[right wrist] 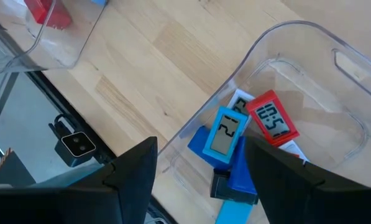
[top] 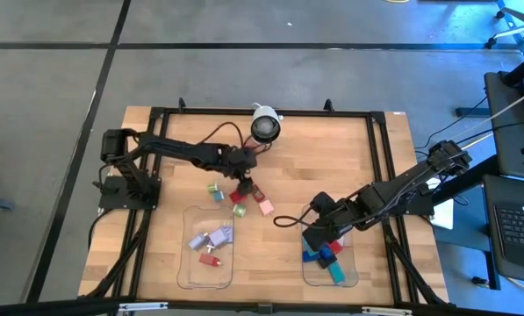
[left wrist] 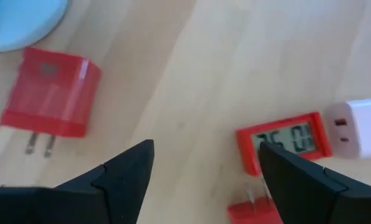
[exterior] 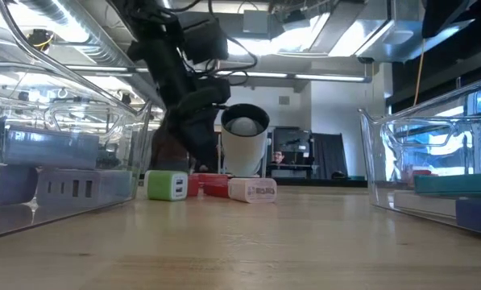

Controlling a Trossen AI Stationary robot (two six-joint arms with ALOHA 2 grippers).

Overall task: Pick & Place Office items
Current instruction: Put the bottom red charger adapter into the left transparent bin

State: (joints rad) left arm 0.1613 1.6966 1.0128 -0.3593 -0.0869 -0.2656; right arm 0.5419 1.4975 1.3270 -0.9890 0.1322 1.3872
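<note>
Two clear trays [top: 184,263] [top: 354,276], one camera dome [top: 264,128], two robot arms, and roughly twenty small coloured office items [top: 216,240].

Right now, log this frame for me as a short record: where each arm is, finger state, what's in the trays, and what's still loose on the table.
left gripper: over the loose items at mid-table, fingers open, holding nothing
right gripper: above the right tray, fingers open, empty
right tray contents: blue clock, red clock, dark blue pieces
left tray contents: lilac and red items
loose on table: red plug, red clock, green plug, white item
camera dome: behind the loose items
</note>
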